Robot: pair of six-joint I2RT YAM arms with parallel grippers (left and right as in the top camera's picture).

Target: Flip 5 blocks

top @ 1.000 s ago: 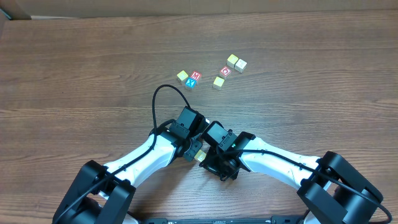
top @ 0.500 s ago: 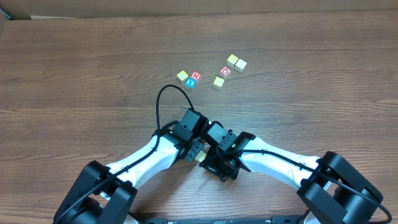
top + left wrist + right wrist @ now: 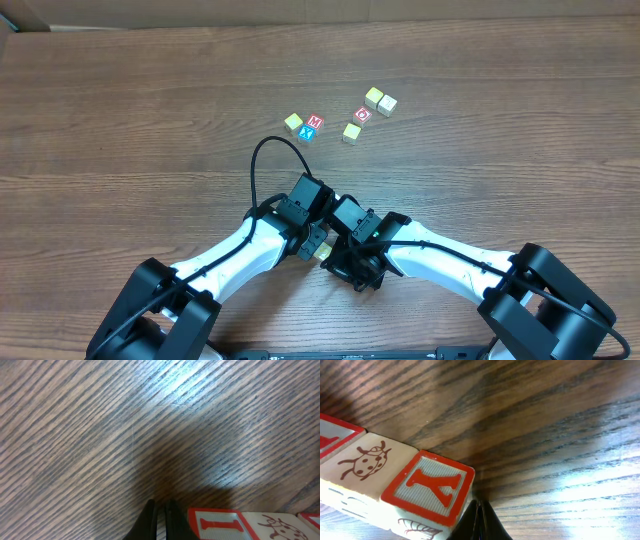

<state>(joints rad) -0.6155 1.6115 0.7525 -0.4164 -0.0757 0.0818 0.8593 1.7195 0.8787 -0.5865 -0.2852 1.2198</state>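
Observation:
A row of blocks lies between my two grippers. In the right wrist view it shows a red-framed Y block, a cream ladybug block and a red corner beyond. My right gripper is shut, its tips on the table against the Y block's side. The left wrist view shows a red I block and a cream block with a red drawing. Just left of the I block, my left gripper is shut and holds nothing. Overhead, both grippers cover this row; only a yellowish bit peeks out.
Several more small blocks lie farther out on the wooden table: a yellow one, a red M touching a blue one, another yellow, a red-marked one and a cream pair.
My left arm has shifted slightly to the right, closer to the right arm, and has then held still. The right arm and the far blocks have not moved.

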